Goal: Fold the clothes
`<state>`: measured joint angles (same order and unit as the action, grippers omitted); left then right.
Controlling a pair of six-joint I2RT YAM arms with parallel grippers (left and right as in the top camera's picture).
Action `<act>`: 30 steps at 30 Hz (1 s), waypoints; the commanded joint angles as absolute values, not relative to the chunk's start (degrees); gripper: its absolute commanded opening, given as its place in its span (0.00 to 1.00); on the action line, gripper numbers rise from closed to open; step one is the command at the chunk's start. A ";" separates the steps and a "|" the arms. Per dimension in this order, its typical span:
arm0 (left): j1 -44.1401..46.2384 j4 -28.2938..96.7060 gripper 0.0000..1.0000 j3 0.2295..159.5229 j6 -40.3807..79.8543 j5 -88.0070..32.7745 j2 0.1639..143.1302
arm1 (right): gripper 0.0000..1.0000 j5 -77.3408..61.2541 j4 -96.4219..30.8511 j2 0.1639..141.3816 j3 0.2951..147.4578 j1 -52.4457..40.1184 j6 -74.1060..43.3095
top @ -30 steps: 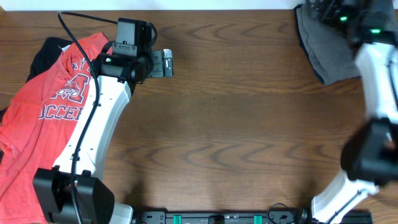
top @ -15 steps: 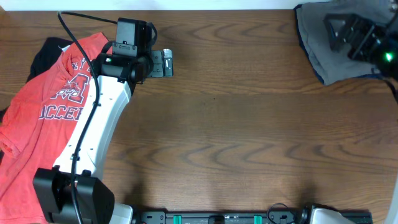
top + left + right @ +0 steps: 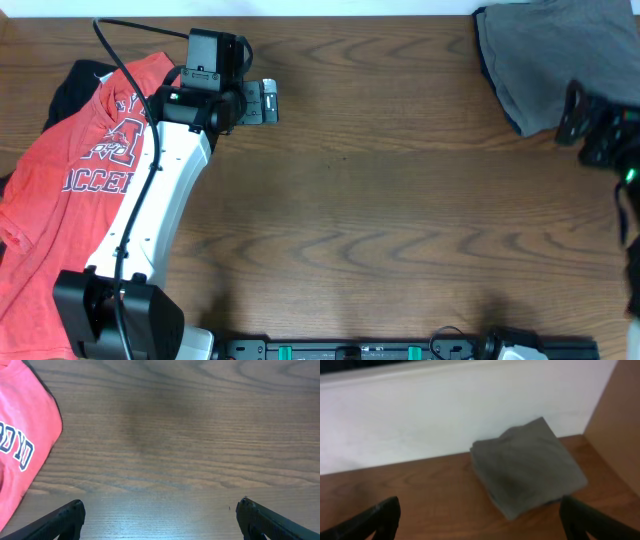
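Note:
The clothes lie in two places. A folded grey garment (image 3: pixel 535 60) rests at the table's back right corner, and in the right wrist view this grey garment (image 3: pixel 527 467) sits in front of a white wall. A red T-shirt with white lettering (image 3: pixel 70 200) is spread at the left over a black garment (image 3: pixel 68 85); its edge, the red T-shirt (image 3: pixel 22 435), shows in the left wrist view. My left gripper (image 3: pixel 268 102) (image 3: pixel 161 505) stands open over bare wood right of the shirt. My right gripper (image 3: pixel 592 125) (image 3: pixel 480 505) is open, just in front of the grey garment, holding nothing.
The wooden table (image 3: pixel 380 220) runs between the two heaps. A white wall (image 3: pixel 445 415) stands behind the back edge. The left arm (image 3: pixel 150 210) lies across the red shirt's right side. A black rail (image 3: pixel 360 350) lines the front edge.
My right arm has pulled back from over the grey garment toward the front right edge, leaving the garment lying folded. The left arm has not moved.

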<state>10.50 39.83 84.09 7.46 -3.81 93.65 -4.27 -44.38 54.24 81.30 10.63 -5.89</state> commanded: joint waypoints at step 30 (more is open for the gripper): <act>10.31 39.81 0.98 84.60 7.11 -3.14 94.30 | 0.99 7.01 -3.44 0.25 0.32 0.97 -17.32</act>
